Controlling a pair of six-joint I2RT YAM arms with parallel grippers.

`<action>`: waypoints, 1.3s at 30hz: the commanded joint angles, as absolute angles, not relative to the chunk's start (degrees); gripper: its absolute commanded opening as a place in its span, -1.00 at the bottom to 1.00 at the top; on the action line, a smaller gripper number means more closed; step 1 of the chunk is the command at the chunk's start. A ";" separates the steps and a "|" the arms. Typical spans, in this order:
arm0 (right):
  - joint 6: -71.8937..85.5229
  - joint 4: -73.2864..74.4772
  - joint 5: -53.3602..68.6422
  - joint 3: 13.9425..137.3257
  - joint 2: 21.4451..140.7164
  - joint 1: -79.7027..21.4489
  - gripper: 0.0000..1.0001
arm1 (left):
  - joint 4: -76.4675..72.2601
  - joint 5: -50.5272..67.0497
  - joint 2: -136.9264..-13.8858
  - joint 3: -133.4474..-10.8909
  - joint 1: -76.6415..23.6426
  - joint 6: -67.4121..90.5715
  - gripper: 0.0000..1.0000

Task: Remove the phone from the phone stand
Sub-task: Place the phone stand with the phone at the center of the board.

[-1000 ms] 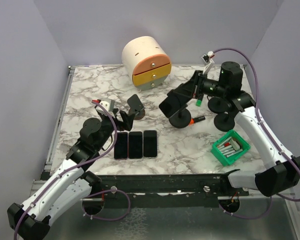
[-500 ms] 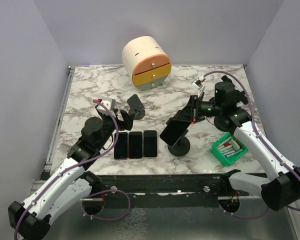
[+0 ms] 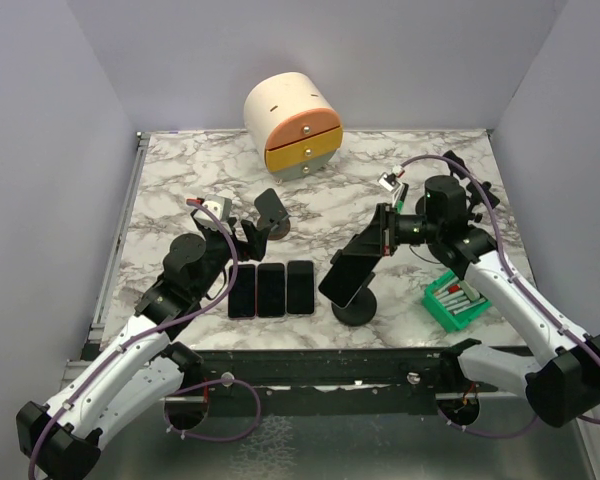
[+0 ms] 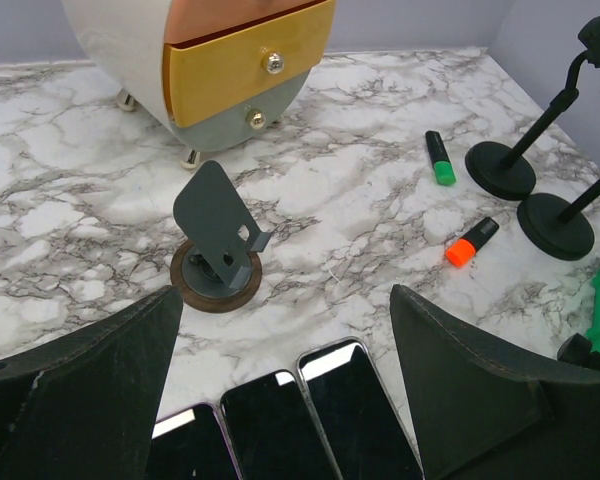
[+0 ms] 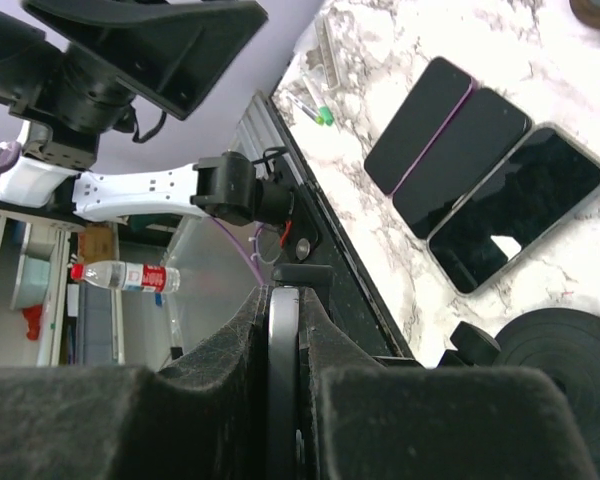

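Near front table edge: R gripper (image 3: 370, 248) clamped on phone (image 3: 342, 278). Phone looks not yet free of phone stand (image 3: 355, 312). L gripper (image 3: 242, 238) fingers wide apart, empty, over 3 flat phones (image 3: 271, 289). Tip: L pins stand base, R pulls phone straight out, no twist.

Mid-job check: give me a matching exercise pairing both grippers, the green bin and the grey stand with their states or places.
1 left gripper
2 right gripper
3 green bin
4 grey stand

A empty, in front of the drawers
B shut on the phone
C open
D to the right of that phone

Pairs: 1-C, 2-B, 3-D, 4-A
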State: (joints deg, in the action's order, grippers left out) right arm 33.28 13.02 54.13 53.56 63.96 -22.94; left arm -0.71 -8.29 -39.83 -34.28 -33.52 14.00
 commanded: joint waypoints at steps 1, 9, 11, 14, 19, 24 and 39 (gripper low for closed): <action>35.84 9.23 58.40 53.45 62.58 -23.38 -1.00 | -0.79 -8.28 -40.16 -35.42 -33.84 13.49 0.70; 34.48 10.01 57.29 52.42 63.37 -23.47 -0.99 | -0.71 -8.26 -40.24 -35.48 -33.84 13.45 0.70; 33.01 11.17 56.19 52.18 63.45 -23.47 -0.91 | -0.70 -8.26 -40.24 -35.48 -33.84 13.40 0.69; 31.92 12.61 54.56 51.62 63.46 -23.47 -0.71 | -0.70 -8.17 -40.21 -35.50 -33.84 13.42 0.70; 32.28 12.09 52.62 49.96 62.19 -23.47 -0.34 | -0.70 -8.02 -40.26 -35.50 -33.84 13.46 0.70; 31.27 14.89 49.47 50.55 60.61 -23.47 0.05 | -0.79 -7.75 -40.48 -35.57 -33.84 13.53 0.70; 26.50 30.42 26.86 58.32 55.20 -23.42 0.54 | -0.36 -8.73 -41.24 -35.58 -33.84 13.88 0.70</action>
